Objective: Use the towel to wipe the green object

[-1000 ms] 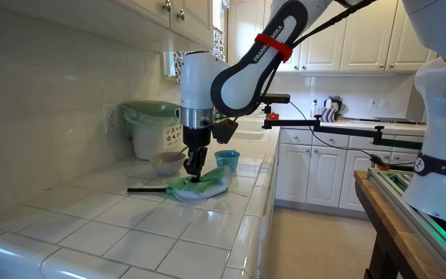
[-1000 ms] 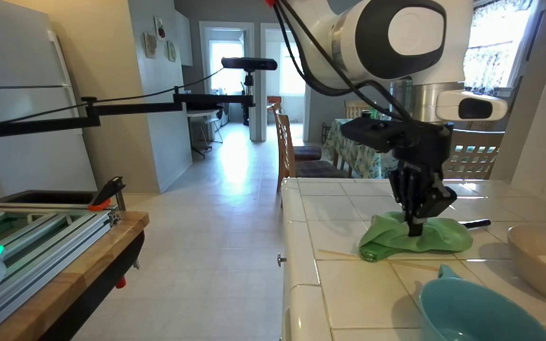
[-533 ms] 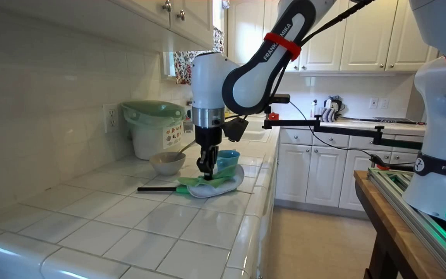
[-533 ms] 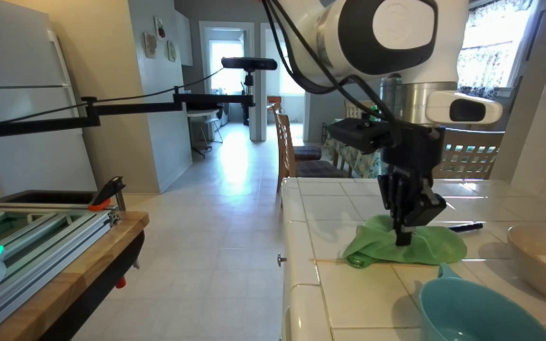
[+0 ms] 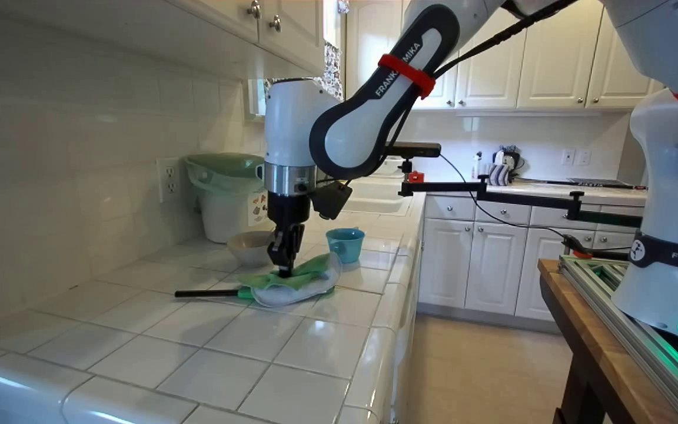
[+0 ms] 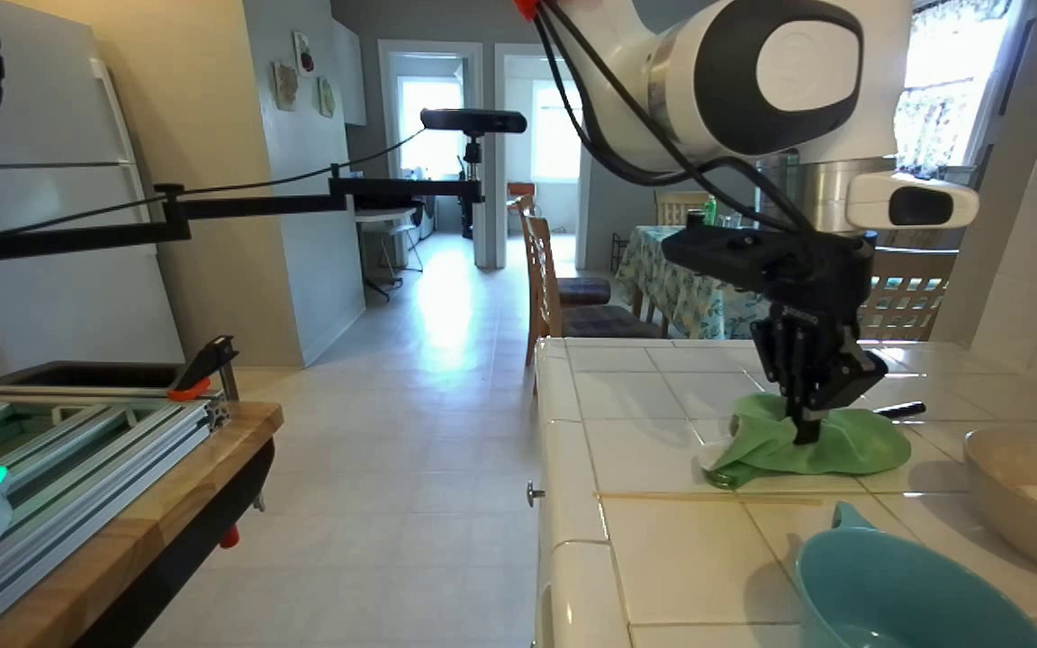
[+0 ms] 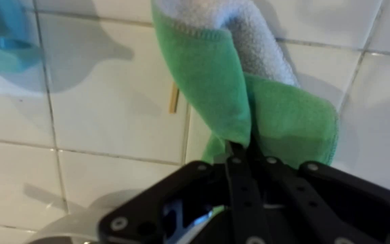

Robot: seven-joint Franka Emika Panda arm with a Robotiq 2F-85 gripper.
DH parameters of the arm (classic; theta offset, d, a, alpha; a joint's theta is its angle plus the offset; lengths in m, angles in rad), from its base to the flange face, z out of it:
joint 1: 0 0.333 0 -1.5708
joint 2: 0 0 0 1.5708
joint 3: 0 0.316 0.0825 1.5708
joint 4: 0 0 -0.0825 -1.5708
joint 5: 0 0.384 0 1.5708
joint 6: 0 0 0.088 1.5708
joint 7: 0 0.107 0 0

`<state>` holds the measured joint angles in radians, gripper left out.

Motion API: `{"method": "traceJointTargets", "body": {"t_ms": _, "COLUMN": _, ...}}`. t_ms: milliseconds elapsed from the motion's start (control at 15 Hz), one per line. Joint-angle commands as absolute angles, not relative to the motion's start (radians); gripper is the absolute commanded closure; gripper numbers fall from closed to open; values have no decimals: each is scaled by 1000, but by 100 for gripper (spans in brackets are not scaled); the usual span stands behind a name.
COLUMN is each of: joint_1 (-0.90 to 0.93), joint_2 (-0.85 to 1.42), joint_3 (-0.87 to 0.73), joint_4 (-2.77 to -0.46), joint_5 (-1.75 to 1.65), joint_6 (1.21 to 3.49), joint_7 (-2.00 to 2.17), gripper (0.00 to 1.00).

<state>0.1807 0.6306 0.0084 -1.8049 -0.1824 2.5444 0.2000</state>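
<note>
A green towel with a pale grey-white side [image 5: 306,280] lies bunched on the tiled counter; it shows in an exterior view [image 6: 852,443] and in the wrist view [image 7: 212,78]. The green object [image 5: 245,292] lies mostly hidden under the towel. Its black handle [image 5: 205,293] sticks out on the side away from the blue cup, and its tip shows in an exterior view [image 6: 902,410]. My gripper [image 5: 285,272], also in an exterior view [image 6: 807,432], points down with its fingers shut on a fold of the towel [image 7: 240,144], pressing it over the object.
A blue cup [image 5: 345,244] and a beige bowl [image 6: 1036,504] stand near the towel. A thin tan stick [image 7: 174,98] lies on the tiles. A white bin with a green lid [image 5: 227,197] stands by the wall. The counter edge [image 5: 389,321] is nearby.
In an exterior view, my gripper and the towel first shifted right, toward the cup, then back left past where they were. The black-handled green object slid along with them.
</note>
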Motion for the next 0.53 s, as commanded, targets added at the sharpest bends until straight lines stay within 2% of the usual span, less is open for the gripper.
{"method": "traceJointTargets", "body": {"t_ms": 0, "joint_1": 173, "joint_2": 696, "joint_3": 23, "joint_4": -1694, "joint_5": -158, "joint_6": 2514, "joint_7": 139, "gripper": 99}}
{"method": "traceJointTargets", "body": {"t_ms": 200, "joint_1": 172, "joint_2": 705, "joint_3": 23, "joint_4": -1680, "joint_5": -158, "joint_6": 2505, "joint_7": 132, "gripper": 99}}
{"method": "traceJointTargets", "body": {"t_ms": 467, "joint_1": 170, "joint_2": 639, "joint_3": 3, "joint_4": -1788, "joint_5": -163, "joint_6": 2530, "joint_7": 160, "gripper": 99}}
